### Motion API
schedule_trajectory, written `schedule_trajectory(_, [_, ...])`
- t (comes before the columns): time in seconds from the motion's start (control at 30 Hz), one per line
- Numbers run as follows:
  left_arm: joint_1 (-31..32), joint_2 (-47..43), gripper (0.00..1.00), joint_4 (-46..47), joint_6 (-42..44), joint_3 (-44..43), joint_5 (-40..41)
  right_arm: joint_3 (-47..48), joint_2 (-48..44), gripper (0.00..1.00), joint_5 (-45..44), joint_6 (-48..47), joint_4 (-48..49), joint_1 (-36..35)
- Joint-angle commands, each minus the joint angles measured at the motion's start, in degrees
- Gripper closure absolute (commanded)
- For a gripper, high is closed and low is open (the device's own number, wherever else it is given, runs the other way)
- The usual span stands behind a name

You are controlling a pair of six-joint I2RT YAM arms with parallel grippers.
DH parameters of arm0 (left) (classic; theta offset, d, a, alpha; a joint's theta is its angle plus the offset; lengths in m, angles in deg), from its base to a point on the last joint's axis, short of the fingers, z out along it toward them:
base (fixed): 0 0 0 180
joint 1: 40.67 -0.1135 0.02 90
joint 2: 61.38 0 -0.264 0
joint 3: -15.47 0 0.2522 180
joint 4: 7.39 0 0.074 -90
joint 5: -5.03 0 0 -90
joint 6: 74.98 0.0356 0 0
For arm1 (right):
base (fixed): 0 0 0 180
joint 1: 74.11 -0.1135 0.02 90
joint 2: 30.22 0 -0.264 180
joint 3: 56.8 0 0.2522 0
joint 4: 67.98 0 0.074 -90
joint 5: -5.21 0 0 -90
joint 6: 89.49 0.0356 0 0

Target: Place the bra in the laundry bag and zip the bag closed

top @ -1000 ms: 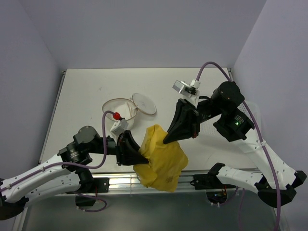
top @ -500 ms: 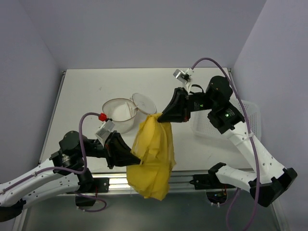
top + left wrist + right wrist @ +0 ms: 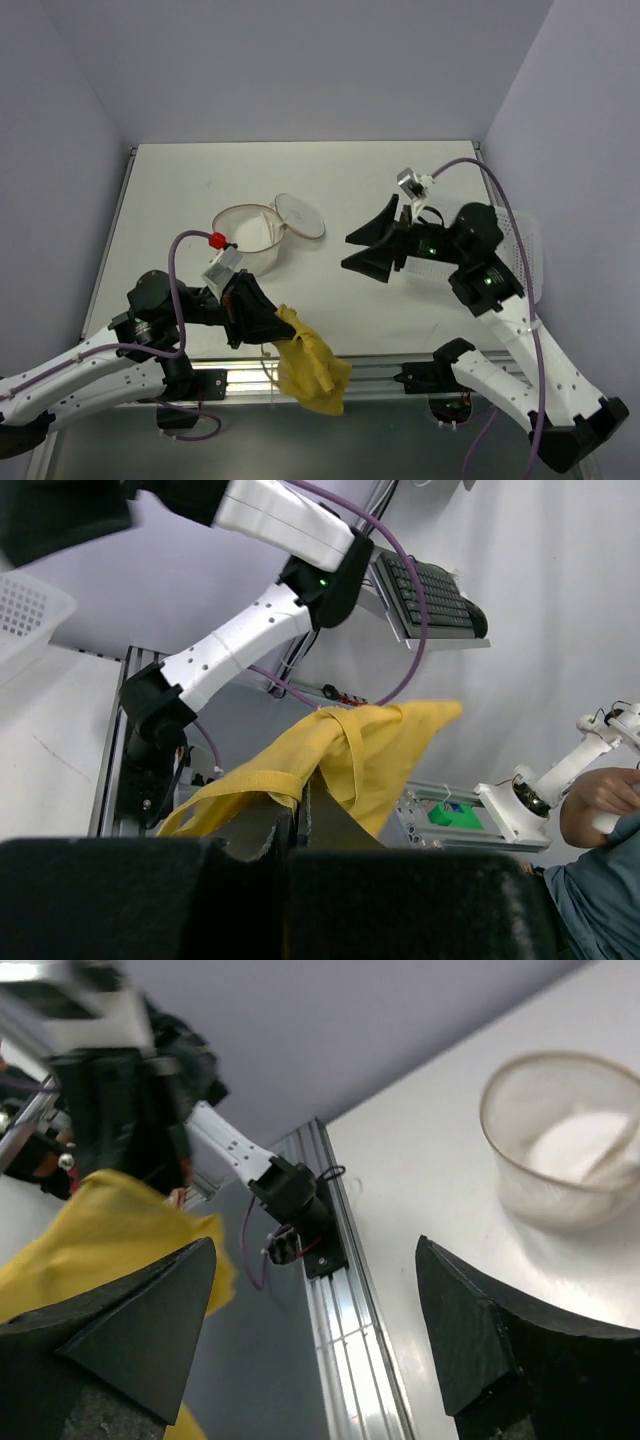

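Over on the left, the left gripper (image 3: 276, 325) sits high above the near edge of the table (image 3: 170, 200), jaws pressed together on a fold of the bra (image 3: 312, 368). And there it hangs! The yellow fabric spills from the fingertips over the table's front rail and droops beyond the edge, clear of the tabletop. The left wrist view confirms the pinch: the left gripper (image 3: 303, 805) has its two pads tight together, with the bra (image 3: 350, 755) bunched over them and a thin strap looping across the top (a firm hold, by the look of it).

Moving along, the bag (image 3: 262, 262) stands upright on the table just beyond the left gripper, a round white mesh tub with its mouth open. Its lid (image 3: 300, 215) lies flat, touching the rim on the far right side. The bra is well apart from it, nothing yellow inside.

Further right, the right gripper (image 3: 350, 252) hovers above the middle of the table, pointing left, fingers spread wide with nothing between them. Its own camera shows the gap (image 3: 315, 1260) clean, the bra (image 3: 90, 1235) off to one side, the bag (image 3: 565, 1150) to the other.

At the far right edge sits a white basket (image 3: 528, 250), partly hidden behind the right arm.
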Motion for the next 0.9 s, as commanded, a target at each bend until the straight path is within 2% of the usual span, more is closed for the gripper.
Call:
schedule_trajectory(0.0, [0.33, 1.23, 1.0, 2.29, 1.29, -0.39, 1.17, -3.76, -6.83, 0.11, 2.74, -0.14, 11.14, -0.06])
schedule_trajectory(0.07, [0.33, 2.1, 1.0, 0.88, 2.43, -1.01, 2.49, -6.92, -10.25, 0.09, 4.67, 0.74, 15.45, -0.41])
schedule_trajectory(0.2, [0.33, 4.3, 1.0, -4.65, 4.54, -3.99, 7.76, -8.69, -13.61, 0.07, 6.87, 2.41, 17.83, -1.99])
schedule_trajectory(0.27, [0.33, 5.09, 1.0, -5.89, 4.55, -4.96, 10.13, -7.73, -14.31, 0.07, 5.22, -1.51, 14.43, -3.83])
schedule_trajectory(0.4, [0.33, 6.85, 1.0, -5.2, 3.93, -6.63, 11.98, -4.13, -14.93, 0.06, -4.51, -12.85, 2.38, -12.7])
schedule_trajectory(0.47, [0.33, 7.29, 1.0, -4.49, 3.41, -7.07, 13.21, -2.63, -13.62, 0.06, -5.86, -14.98, -1.75, -16.49])
schedule_trajectory(0.53, [0.33, 7.12, 1.0, -3.79, 3.23, -7.08, 13.74, -2.45, -12.74, 0.06, -8.76, -16.74, -3.69, -17.98])
schedule_trajectory(0.77, [0.33, 4.92, 1.0, -2.3, 1.39, -6.11, 17.26, -2.8, -12.56, 0.06, -10.87, -17.71, -5.28, -20.45])
schedule_trajectory(0.83, [0.33, 4.4, 1.0, -1.16, 0.77, -5.85, 17.7, -2.98, -12.47, 0.1, -12.19, -17.8, -5.72, -21.07])
schedule_trajectory(0.87, [0.33, 4.39, 1.0, -0.19, 0.33, -5.41, 17.96, -3.24, -12.3, 0.16, -13.59, -17.54, -5.72, -21.5])
